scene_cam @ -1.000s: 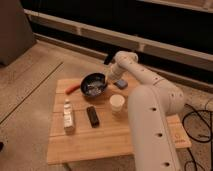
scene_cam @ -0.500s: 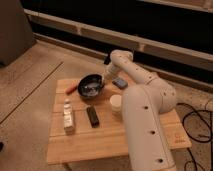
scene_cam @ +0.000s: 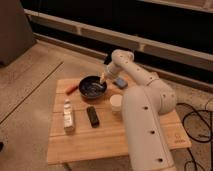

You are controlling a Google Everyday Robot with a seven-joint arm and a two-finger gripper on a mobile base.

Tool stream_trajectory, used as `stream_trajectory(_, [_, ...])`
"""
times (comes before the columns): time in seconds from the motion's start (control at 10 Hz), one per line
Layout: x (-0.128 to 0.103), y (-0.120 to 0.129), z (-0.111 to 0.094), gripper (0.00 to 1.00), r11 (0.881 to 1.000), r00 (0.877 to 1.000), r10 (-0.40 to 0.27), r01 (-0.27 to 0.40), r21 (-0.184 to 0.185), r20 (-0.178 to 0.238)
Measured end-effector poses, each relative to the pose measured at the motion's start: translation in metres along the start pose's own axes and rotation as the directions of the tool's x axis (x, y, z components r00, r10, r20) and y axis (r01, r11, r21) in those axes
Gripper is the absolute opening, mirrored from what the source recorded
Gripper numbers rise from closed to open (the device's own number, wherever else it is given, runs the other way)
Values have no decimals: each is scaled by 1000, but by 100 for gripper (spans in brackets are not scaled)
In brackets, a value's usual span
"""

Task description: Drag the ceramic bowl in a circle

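The ceramic bowl [scene_cam: 92,86] has slid toward nine o'clock across the table [scene_cam: 115,140], the claw [scene_cam: 102,79] hooked on its three-o'clock rim, grip width unclear, so circling is underway.

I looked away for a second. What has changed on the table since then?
The hand, at the bowl's right rim, has dragged it slightly left. The white cup, bottle and black remote stayed put.

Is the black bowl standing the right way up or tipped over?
Right way up: the ceramic bowl sits flat on the wooden table, its glossy inside facing upward, with the gripper at its right rim.
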Motion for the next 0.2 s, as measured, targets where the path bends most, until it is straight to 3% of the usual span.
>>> stream_trajectory(0.1, [-9,11,-16,80,998,998,-33,35,-46,51])
stream_trajectory(0.2, [-12,14,-24,80,997,996,-45,50,-61,73])
